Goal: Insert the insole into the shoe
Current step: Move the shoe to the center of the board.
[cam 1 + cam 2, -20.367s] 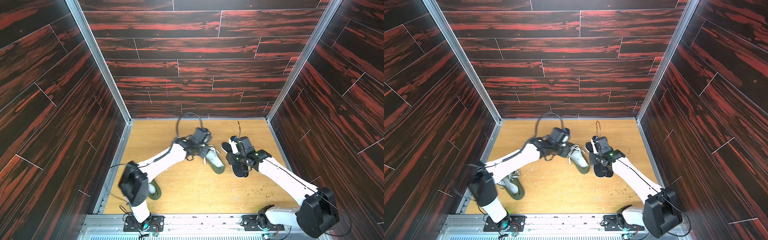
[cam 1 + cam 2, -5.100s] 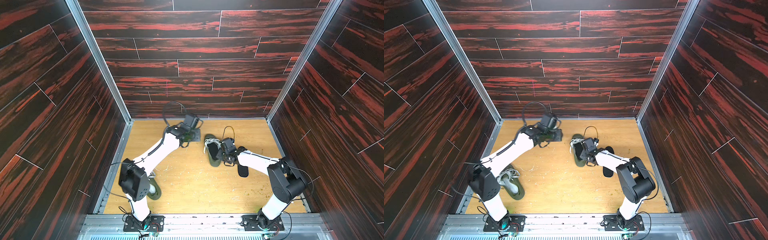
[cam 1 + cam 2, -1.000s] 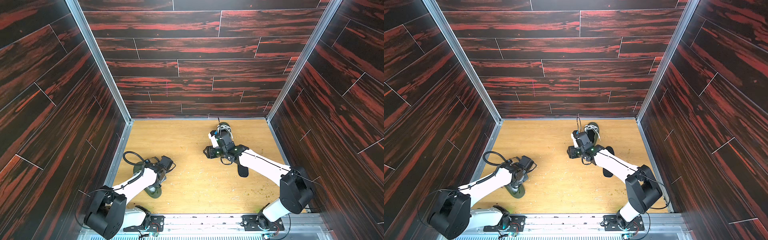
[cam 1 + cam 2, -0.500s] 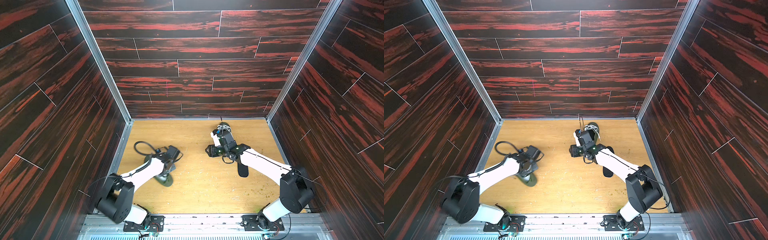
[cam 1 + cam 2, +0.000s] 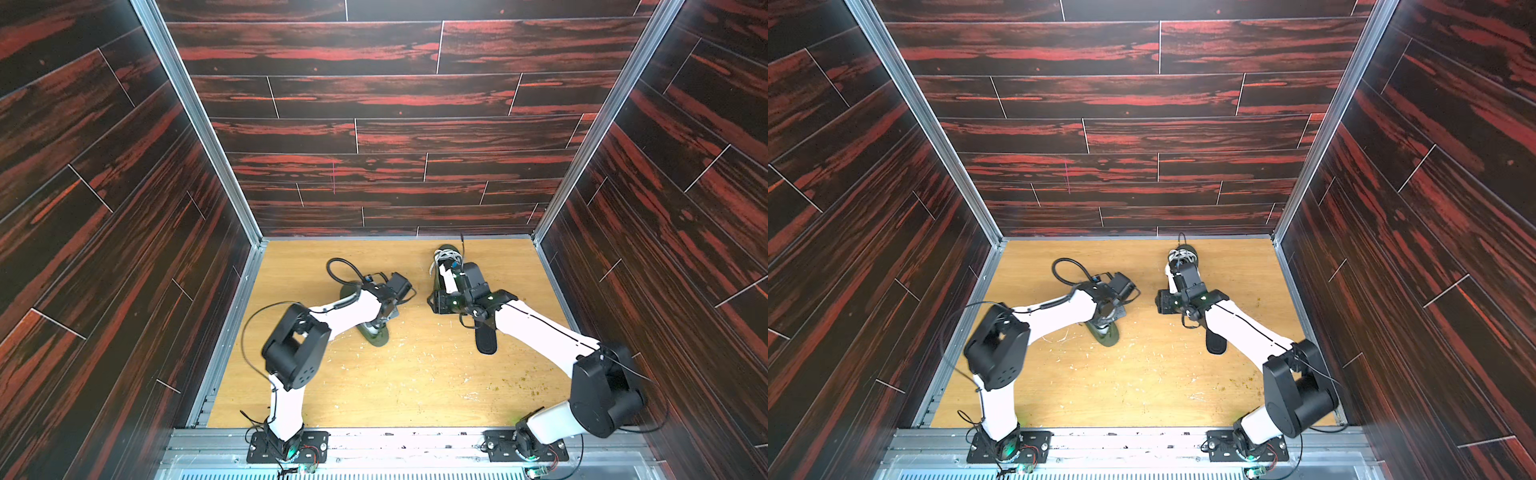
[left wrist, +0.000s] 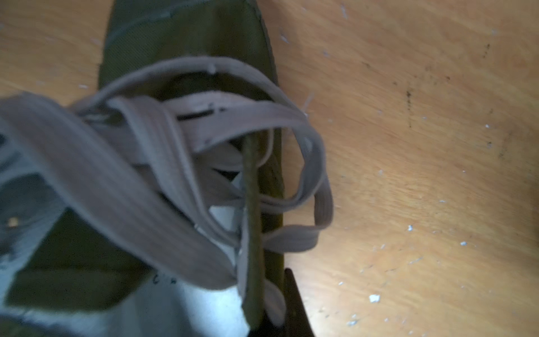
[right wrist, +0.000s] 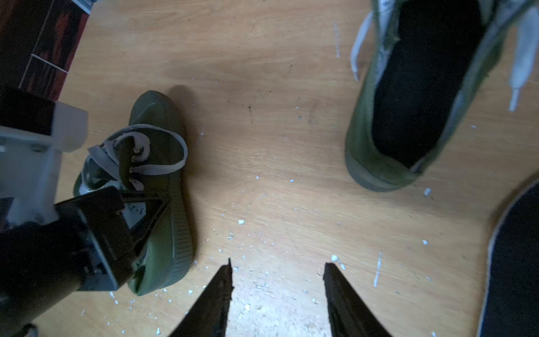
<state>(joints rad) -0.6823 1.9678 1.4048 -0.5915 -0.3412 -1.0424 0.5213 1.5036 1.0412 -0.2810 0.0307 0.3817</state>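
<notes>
My left gripper point(image 5: 385, 318) point(image 6: 264, 318) is shut on the side wall of a green shoe point(image 5: 376, 337) point(image 5: 1108, 336) point(image 6: 186, 38) with pale laces, near the middle of the wooden floor. In the right wrist view that shoe point(image 7: 163, 122) shows a white lining. A loose black insole point(image 5: 485, 343) point(image 5: 1216, 344) point(image 7: 519, 262) lies flat on the right, partly under my right arm. My right gripper point(image 5: 435, 302) point(image 7: 278, 270) hangs open over bare floor between the shoe and the insole, holding nothing. A second green shoe point(image 5: 446, 251) point(image 7: 367, 140), dark inside, sits behind it.
Dark wood-panel walls point(image 5: 374, 208) close in the floor point(image 5: 395, 382) at the back and on both sides. A metal rail point(image 5: 395, 440) carrying both arm bases runs along the front. White crumbs are scattered over the boards.
My left gripper has closed on the shoe and moved it from the front left toward the middle of the floor. The right arm has moved a little to the right, still open.
</notes>
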